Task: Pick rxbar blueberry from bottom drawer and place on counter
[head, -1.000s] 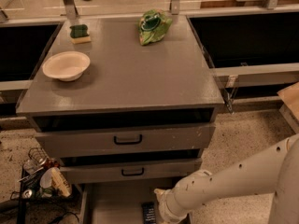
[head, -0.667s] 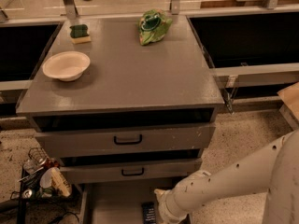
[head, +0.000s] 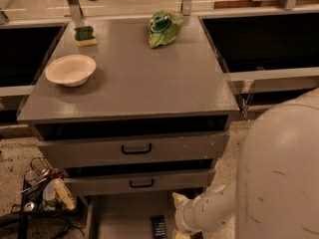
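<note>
The robot's claw (head: 182, 219), wide open, hangs low in the pulled-out bottom drawer (head: 117, 218) just right of the rxbar blueberry (head: 158, 227), apparently mid-pick, needing next a firm hold before lifting to the bench (head: 134, 83).

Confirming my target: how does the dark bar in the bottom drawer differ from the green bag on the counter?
The bar is small, flat and dark; the bag is bigger, crumpled and green. The bar lies in the bottom drawer; the bag sits on the counter. The gripper is low beside the bar.
</note>
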Controlling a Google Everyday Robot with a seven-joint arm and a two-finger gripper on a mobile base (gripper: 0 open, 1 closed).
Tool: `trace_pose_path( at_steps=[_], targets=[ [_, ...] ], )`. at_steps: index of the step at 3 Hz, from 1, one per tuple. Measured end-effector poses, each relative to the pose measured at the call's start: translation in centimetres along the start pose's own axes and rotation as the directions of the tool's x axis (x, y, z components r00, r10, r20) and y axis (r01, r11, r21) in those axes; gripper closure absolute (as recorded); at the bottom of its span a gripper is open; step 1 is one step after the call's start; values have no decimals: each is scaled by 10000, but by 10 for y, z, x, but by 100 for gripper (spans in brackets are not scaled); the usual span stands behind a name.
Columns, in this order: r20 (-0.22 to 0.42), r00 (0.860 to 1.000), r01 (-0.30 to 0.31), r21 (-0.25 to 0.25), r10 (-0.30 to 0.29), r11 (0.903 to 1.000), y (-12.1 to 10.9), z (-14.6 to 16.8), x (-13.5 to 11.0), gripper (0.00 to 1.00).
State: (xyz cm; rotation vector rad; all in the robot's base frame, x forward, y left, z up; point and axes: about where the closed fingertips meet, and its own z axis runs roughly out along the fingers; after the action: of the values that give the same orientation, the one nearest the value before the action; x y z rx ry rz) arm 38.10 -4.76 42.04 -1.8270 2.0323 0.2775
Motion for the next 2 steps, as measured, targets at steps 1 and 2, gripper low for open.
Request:
trace_pose_path(
  at_steps=[1,2],
  targets=[
    [270,9996,-85,360,76,9993,-9,1,-8,0],
    [270,9996,-85,360,76,9993,-9,1,-8,0]
  ],
)
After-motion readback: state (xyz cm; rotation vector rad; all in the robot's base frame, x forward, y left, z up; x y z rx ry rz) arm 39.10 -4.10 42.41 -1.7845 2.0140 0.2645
